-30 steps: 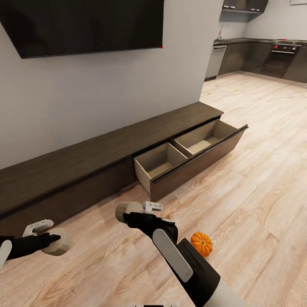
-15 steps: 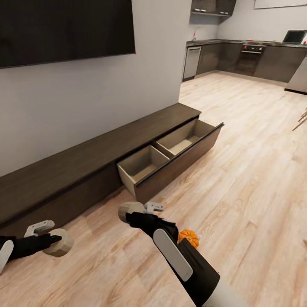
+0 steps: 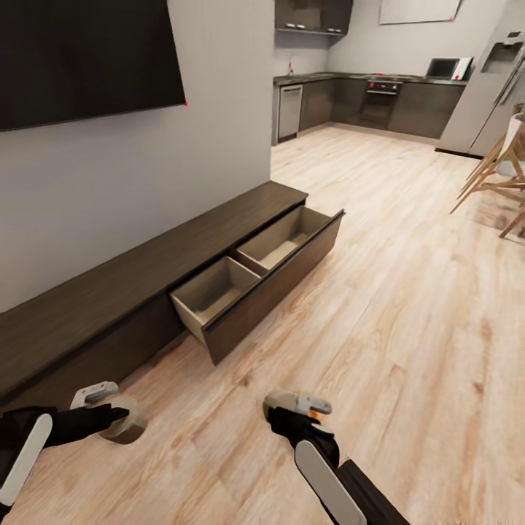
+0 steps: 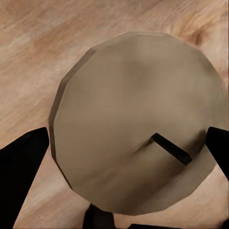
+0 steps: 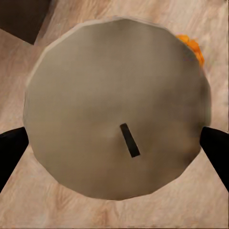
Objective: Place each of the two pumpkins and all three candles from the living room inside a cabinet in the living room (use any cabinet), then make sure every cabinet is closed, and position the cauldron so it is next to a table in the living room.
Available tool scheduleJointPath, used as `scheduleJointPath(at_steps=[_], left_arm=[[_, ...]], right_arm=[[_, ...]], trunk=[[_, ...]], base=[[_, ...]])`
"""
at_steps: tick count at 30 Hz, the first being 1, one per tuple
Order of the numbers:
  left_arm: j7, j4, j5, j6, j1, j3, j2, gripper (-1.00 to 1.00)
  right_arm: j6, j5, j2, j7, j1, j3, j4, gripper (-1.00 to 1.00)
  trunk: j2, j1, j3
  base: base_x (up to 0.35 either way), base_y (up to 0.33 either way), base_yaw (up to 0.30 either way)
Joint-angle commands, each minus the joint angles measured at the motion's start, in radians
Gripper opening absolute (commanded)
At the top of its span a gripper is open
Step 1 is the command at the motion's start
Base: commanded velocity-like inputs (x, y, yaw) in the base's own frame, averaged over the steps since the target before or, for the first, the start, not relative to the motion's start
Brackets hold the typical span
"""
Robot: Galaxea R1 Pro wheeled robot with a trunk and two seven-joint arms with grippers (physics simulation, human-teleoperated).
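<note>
Holding two candles: left gripper one, right gripper one; one pumpkin.

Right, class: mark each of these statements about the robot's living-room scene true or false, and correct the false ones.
1. The left pincer holds a candle. True.
2. The cabinet has every drawer shut. False: one drawer stands pulled out.
3. The open drawer already contains a pumpkin. False: both of its compartments look bare and pale.
4. The right pincer grips a second candle. True.
5. In the right wrist view, a bit of orange pumpkin peeks out behind the candle. True.
6. The television stands on the floor. False: it hangs on the wall above the cabinet.
</note>
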Motion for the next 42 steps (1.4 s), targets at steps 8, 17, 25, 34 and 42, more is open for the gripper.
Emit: scheduleJointPath(at_steps=[8, 17, 25, 34, 42], left_arm=[[0.005, 0.000, -0.002, -0.002, 0.000, -0.064, -0.034, -1.00], [0.008, 0.000, -0.004, -0.004, 0.000, -0.104, -0.082, -1.00], [0.009, 0.000, -0.005, -0.004, 0.000, -0.125, -0.097, -1.00], [0.015, 0.000, -0.005, -0.006, 0.000, -0.188, -0.139, -1.00], [0.065, 0.000, -0.005, -0.006, 0.000, -0.196, -0.157, -1.00]], right_arm=[[-0.157, -0.005, -0.017, -0.128, 0.110, -0.010, 0.004, -1.00], [-0.232, -0.006, -0.023, -0.135, 0.155, -0.028, 0.035, -1.00], [-0.251, -0.014, -0.065, -0.137, 0.166, -0.052, 0.057, -1.00], [-0.253, -0.015, -0.059, -0.127, 0.166, -0.059, 0.143, -1.00], [-0.251, -0.016, -0.063, -0.123, 0.166, -0.173, 0.168, -1.00]], trunk=[[0.056, -0.031, 0.034], [0.119, -0.065, 0.074], [0.175, -0.096, 0.111], [0.238, -0.130, 0.150], [0.294, -0.161, 0.184]], base=[[0.000, 0.000, -0.237], [0.000, 0.000, -0.168], [0.000, 0.000, -0.136], [0.000, 0.000, -0.153], [0.000, 0.000, -0.218]])
